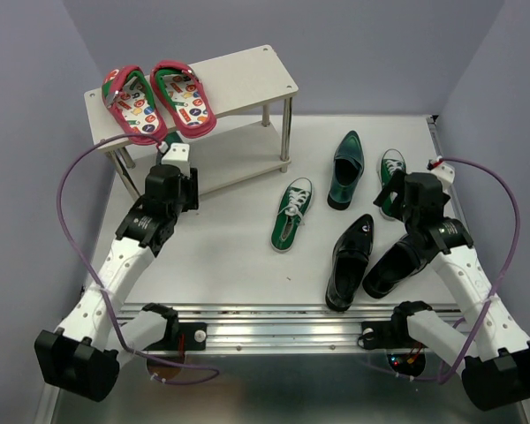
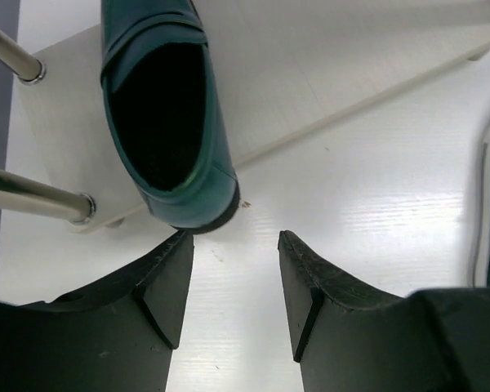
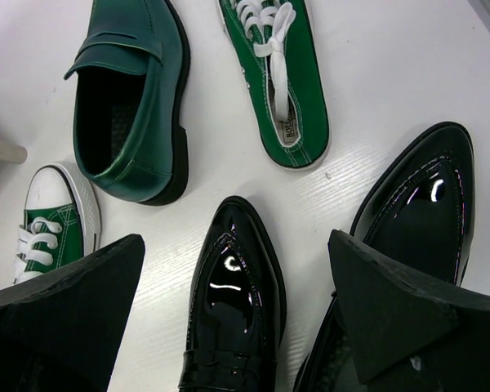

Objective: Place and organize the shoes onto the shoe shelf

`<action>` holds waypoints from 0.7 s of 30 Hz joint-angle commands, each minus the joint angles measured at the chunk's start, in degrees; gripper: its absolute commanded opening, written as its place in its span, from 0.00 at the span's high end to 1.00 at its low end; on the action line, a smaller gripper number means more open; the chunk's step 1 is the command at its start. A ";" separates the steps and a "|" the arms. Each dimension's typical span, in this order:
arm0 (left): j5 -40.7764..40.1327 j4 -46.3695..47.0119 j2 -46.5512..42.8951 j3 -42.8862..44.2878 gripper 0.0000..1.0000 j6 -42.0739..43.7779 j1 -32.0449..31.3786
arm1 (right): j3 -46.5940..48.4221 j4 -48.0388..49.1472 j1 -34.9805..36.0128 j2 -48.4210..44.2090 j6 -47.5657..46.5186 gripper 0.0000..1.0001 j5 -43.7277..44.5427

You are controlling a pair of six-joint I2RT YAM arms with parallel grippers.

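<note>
A: Well, which step?
B: Setting down the first teal shoe (image 2: 167, 114), by the look of it. Already on the lower board (image 2: 335, 73) of the shoe shelf (image 1: 285, 128), heel at the board's near edge, perhaps just over it, close to the left-hand legs (image 2: 33, 200).
A: And the left gripper (image 2: 235, 245)?
B: Fingers parted, clasping nothing. One fingertip right beside the heel; touching or not, cannot tell.
A: Right gripper (image 3: 237, 241)?
B: Spread wide, empty, hanging over the black dress shoes (image 1: 349, 262) near the table's front right corner.
A: Waiting on the table (image 1: 230, 265)?
B: Second teal shoe (image 1: 345, 170) toward the far right; green sneaker (image 1: 291, 215) mid-table; second green sneaker (image 1: 390, 172) beside that teal one, partly hidden behind the right arm (image 1: 459, 256).
A: Next?
B: Probably: back the left arm (image 1: 132, 247) off without nudging the heel, then bring the mate alongside. Mind the red flip-flops (image 1: 159, 102) across the left half of the top board (image 1: 256, 75); bare space only toward its right end.
A: Surface, room?
B: Smooth white tabletop, faintly ribbed. Metal rail (image 1: 274, 318) along the front edge. Pale lilac-grey walls (image 1: 336, 53) close on three sides.
</note>
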 commanded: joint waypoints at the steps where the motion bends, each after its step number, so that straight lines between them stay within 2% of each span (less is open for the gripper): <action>1: -1.28 -4.68 -4.27 0.07 0.43 -4.53 -5.20 | -0.91 1.29 -0.17 -0.09 0.61 0.00 -0.49; 4: -4.79 -7.23 -5.59 0.86 0.43 -8.05 -10.30 | -1.08 1.46 -0.17 0.61 0.70 0.00 -0.84; 5: -8.63 -8.89 -5.51 1.82 0.42 -8.92 -15.02 | -1.08 1.46 -0.17 1.05 0.70 0.00 -1.19; 7: -10.59 -12.05 -4.89 3.75 0.42 -11.47 -18.30 | -1.17 1.90 -0.17 1.58 0.70 0.00 -1.90; 14: -9.90 -13.83 -4.10 5.86 0.42 -16.48 -25.78 | 0.32 7.34 -0.17 6.67 1.40 0.00 -10.49; 17: -9.63 -14.18 -2.87 7.01 0.42 -18.24 -29.03 | 1.02 11.56 -0.17 12.88 3.77 0.00 -12.36; 21: -11.13 -15.50 0.73 11.05 0.39 -21.50 -31.67 | 8.31 13.32 -0.17 24.41 5.10 0.00 -14.46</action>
